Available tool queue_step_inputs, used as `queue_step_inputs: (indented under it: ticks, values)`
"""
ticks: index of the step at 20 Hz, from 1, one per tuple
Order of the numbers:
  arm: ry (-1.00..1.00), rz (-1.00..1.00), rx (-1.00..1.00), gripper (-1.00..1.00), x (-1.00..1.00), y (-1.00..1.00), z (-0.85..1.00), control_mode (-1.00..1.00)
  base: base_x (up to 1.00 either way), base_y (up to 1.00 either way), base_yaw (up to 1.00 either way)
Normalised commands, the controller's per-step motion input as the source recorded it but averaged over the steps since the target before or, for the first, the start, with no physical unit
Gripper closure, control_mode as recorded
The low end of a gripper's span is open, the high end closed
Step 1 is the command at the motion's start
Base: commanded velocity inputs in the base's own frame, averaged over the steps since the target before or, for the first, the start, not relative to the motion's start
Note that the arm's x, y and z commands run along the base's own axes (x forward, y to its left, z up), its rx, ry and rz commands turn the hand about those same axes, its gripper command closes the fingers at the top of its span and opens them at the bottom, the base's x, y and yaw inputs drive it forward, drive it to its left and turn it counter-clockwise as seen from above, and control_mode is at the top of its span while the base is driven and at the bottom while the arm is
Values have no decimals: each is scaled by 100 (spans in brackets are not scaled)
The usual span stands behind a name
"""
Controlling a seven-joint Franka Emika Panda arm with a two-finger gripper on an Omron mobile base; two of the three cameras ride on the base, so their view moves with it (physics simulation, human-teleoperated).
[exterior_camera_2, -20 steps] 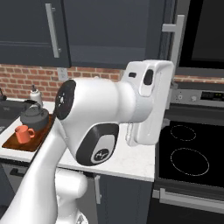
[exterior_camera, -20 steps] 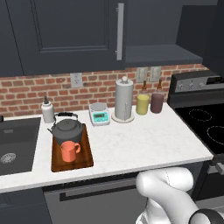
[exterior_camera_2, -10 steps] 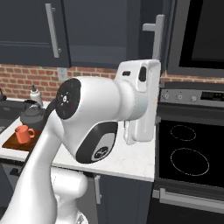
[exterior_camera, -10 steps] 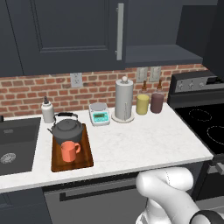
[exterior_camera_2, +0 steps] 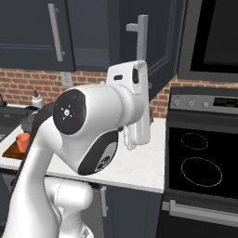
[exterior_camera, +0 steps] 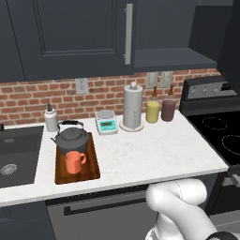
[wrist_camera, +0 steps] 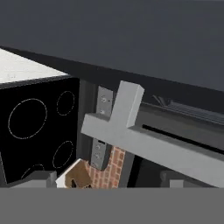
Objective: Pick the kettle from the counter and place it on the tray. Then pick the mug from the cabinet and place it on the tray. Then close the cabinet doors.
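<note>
White marble-look surface (exterior_camera: 154, 150) under a brick wall (exterior_camera: 28, 98), seen from behind my arm. The tray (exterior_camera: 93, 171) lies at the left part of the surface, just beside the sink (exterior_camera: 16, 157). The kettle (exterior_camera: 71, 139) stands on the tray's far half, and the mug (exterior_camera: 74, 162) stands on the tray directly in front of it – the two are touching or nearly so.

Above, the cabinet (exterior_camera: 164, 51) shows its dark interior shelf on the right side. The left door (exterior_camera: 70, 37) is closed, its bar handle (exterior_camera: 128, 33) vertical. The right door (exterior_camera_2: 160, 46) stands swung out from the cabinet, with its own silver handle (exterior_camera_2: 141, 39) above my forearm in the right base view.

My hand (wrist_camera: 107, 180) is raised to that door. Its fingertips (wrist_camera: 40, 178) stand wide apart, and the grey bar of the handle runs across just ahead of them; I cannot tell whether either tip touches it.

Along the wall, left to right: a small bottle (exterior_camera: 51, 119), a kitchen scale (exterior_camera: 106, 122), a steel paper-towel cylinder (exterior_camera: 132, 107), a yellow jar (exterior_camera: 152, 111) and a maroon jar (exterior_camera: 168, 109) – all off the tray. A black stove (exterior_camera: 220, 136) adjoins the surface on the right.
</note>
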Motion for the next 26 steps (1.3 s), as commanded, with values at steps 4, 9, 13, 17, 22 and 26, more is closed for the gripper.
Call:
queue_step_inputs:
  ticks: [4, 9, 13, 17, 22, 26]
  values:
    - [1, 19, -3, -100, 59, 43, -13, -100, 0, 0, 0]
    - [2, 19, -3, -100, 60, 43, -10, -100, 0, 0, 0]
    - [2, 19, -4, -100, 61, 43, -8, -100, 0, 0, 0]
    - [3, 19, -3, -100, 63, 45, -9, -100, 0, 0, 0]
    - [2, 19, 0, -100, 62, 42, -3, -100, 0, 0, 0]
    - [2, 18, 0, -100, 67, 40, -2, -100, 0, 0, 0]
